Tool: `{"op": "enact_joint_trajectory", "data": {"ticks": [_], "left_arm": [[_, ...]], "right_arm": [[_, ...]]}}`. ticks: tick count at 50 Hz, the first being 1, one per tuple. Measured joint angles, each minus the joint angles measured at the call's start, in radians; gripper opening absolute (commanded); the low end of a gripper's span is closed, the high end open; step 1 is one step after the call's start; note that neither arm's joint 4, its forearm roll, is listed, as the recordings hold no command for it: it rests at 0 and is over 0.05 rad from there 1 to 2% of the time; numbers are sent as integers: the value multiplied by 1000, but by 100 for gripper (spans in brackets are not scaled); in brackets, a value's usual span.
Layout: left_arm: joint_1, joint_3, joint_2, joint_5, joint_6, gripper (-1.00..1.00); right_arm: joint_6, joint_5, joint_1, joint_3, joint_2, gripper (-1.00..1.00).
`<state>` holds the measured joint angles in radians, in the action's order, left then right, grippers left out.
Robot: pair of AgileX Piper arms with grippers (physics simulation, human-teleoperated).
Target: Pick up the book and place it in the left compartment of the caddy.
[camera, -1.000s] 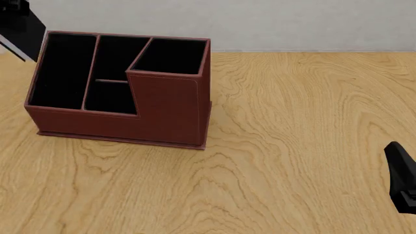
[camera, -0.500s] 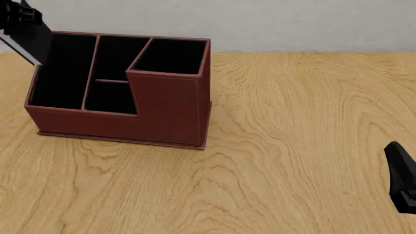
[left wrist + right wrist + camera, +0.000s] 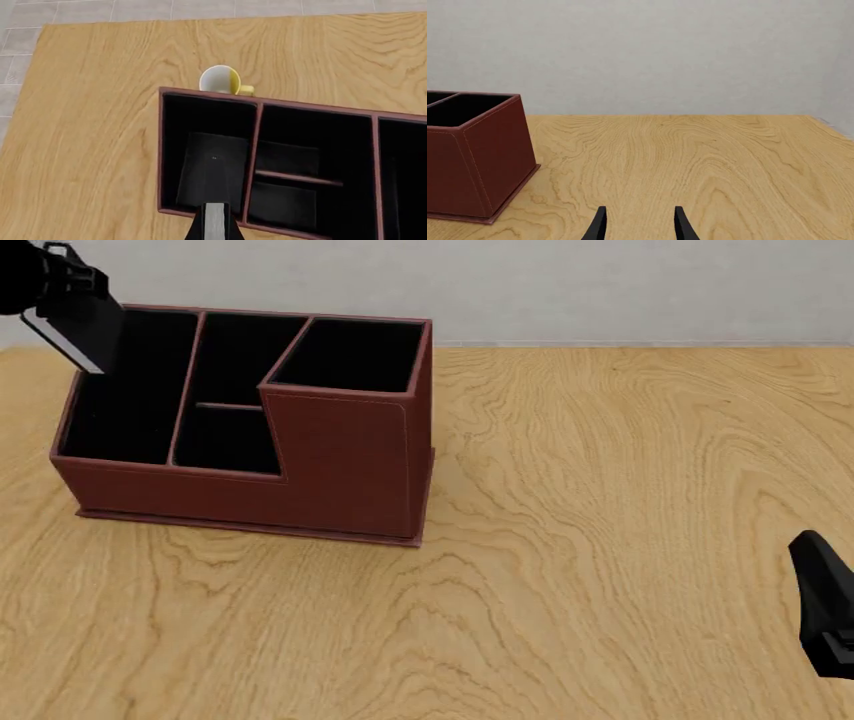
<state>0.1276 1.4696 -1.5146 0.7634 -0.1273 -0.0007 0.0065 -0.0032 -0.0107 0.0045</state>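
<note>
The reddish-brown caddy (image 3: 340, 455) with a black interior stands at the left of the table; it also shows in the left wrist view from above (image 3: 160, 165) and at the edge of the right wrist view (image 3: 474, 150). My left gripper (image 3: 56, 282) is shut on the book (image 3: 83, 332), a thin black slab with a pale page edge (image 3: 215, 224). It holds the book tilted above the far left rim of the left compartment (image 3: 127, 400) (image 3: 208, 162). My right gripper (image 3: 639, 227) is open and holds nothing, low at the front right (image 3: 825, 605).
A white and yellow mug (image 3: 222, 81) stands on the table just behind the caddy, hidden in the front view. Two small middle cells (image 3: 290, 180) and the tall cell (image 3: 350, 352) lie to the right of the left compartment. Bare wooden table (image 3: 614, 500) stretches to the right.
My left gripper has carried the book to the right and slightly down, from beyond the caddy's left edge to over the left compartment's far rim. The right arm has not moved.
</note>
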Motion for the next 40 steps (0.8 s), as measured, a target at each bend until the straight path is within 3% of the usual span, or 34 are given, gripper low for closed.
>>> {"op": "enact_joint_trajectory", "data": {"ticks": [40], "left_arm": [[22, -27, -120, -106, -2, -100]], "right_arm": [[0, 0, 0, 0, 0, 100]]}}
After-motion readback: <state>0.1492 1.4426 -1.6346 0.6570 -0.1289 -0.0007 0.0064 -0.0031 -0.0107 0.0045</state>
